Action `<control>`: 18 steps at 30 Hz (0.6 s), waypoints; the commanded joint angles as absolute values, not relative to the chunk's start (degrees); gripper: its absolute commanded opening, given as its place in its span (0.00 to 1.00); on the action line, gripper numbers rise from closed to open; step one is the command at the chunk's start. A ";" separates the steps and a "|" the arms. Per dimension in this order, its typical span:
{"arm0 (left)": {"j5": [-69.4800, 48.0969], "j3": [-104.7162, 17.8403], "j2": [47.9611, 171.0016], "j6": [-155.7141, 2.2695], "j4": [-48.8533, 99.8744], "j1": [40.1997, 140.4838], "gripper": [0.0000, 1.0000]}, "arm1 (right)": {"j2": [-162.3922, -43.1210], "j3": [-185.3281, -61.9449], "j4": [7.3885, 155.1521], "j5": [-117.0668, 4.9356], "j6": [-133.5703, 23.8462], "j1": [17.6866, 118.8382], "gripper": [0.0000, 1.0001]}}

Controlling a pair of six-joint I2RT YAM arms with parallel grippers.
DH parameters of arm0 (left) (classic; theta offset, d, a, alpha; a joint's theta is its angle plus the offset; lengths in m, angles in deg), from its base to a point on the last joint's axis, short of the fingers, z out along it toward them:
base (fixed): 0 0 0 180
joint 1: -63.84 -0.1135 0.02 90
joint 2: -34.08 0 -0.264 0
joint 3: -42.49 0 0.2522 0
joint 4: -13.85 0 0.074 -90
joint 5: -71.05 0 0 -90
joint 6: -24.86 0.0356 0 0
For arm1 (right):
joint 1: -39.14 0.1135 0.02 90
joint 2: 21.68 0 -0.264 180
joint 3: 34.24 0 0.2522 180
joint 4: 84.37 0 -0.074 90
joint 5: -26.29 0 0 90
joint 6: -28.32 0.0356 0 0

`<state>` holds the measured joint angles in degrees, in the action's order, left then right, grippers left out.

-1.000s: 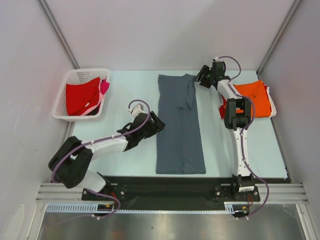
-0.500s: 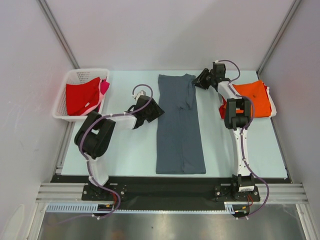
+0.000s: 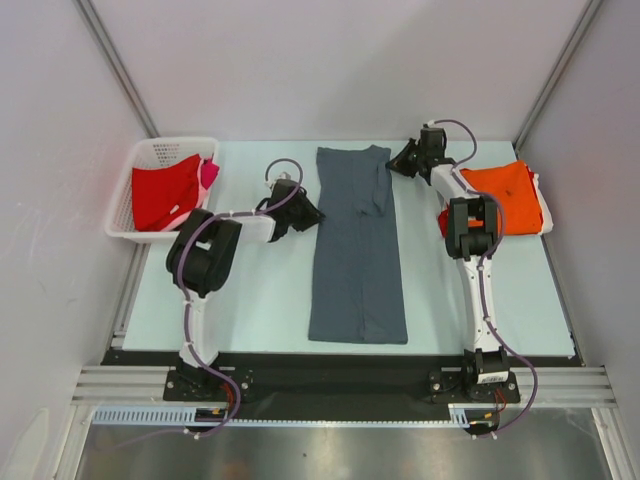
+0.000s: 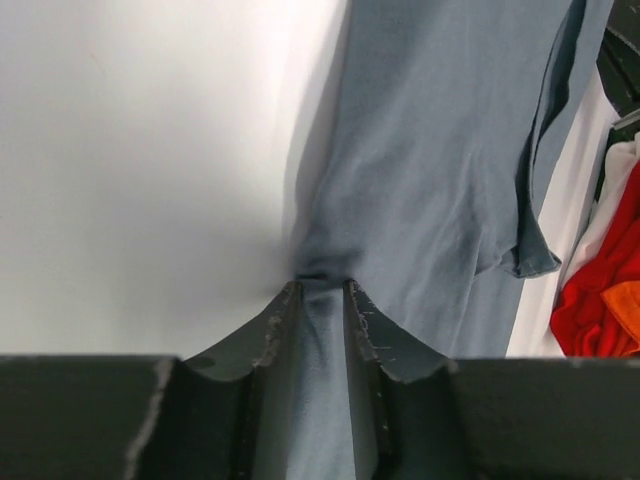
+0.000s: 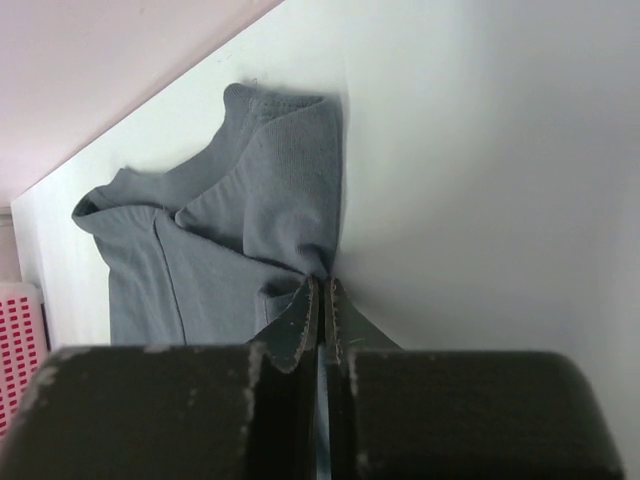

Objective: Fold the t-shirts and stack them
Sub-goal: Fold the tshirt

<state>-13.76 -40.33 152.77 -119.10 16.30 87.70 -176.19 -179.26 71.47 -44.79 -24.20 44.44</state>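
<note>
A slate-grey t-shirt (image 3: 355,260) lies as a long folded strip down the middle of the table. My left gripper (image 3: 308,215) is at its left edge, about a third of the way down. In the left wrist view the gripper (image 4: 321,285) is closing on a bunched pinch of grey cloth (image 4: 430,150). My right gripper (image 3: 397,165) is at the shirt's far right corner, by the folded sleeve. There the gripper (image 5: 323,280) is shut on the edge of the cloth (image 5: 260,200). An orange t-shirt (image 3: 510,190) lies folded at the right.
A white lattice basket (image 3: 150,150) at the far left holds a red t-shirt (image 3: 165,195) and a pink one (image 3: 209,173). A red cloth edge (image 3: 443,222) shows under the orange shirt. Side walls close in the table on both sides.
My left arm moved down and forward to the grey shirt's left edge. My right gripper went from open to shut on the cloth; the left is still closing. The shirt's lower end shifted slightly left.
</note>
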 commanded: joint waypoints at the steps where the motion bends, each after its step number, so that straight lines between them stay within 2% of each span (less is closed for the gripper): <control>1: -14.21 -42.55 154.92 -118.32 17.15 85.64 0.28 | -177.68 -181.94 74.39 -50.08 -25.38 44.67 0.00; 2: -13.95 -42.55 154.84 -118.06 17.59 85.64 0.27 | -177.77 -182.30 74.39 -50.08 -25.38 44.67 0.00; 6: -13.94 -39.48 152.21 -117.79 17.86 85.90 0.25 | -176.72 -182.30 73.96 -49.29 -26.25 44.85 0.40; 11: -17.45 -30.79 146.50 -117.80 16.46 86.17 0.27 | -169.45 -177.57 71.06 -49.29 -28.19 44.94 0.48; 14: -20.34 -28.40 141.67 -114.56 18.64 86.17 0.33 | -162.50 -165.81 73.85 -49.38 -28.54 44.85 0.52; 16: -21.24 -26.82 136.40 -112.09 19.70 86.17 0.41 | -154.50 -159.48 75.27 -49.73 -29.24 45.02 0.54; 17: -21.50 -24.21 134.20 -110.25 19.44 86.25 0.46 | -151.35 -152.05 76.49 -50.25 -28.98 45.29 0.55; 18: -21.41 -22.61 132.18 -109.80 19.01 86.25 0.55 | -146.01 -148.50 77.37 -50.26 -28.72 45.64 0.55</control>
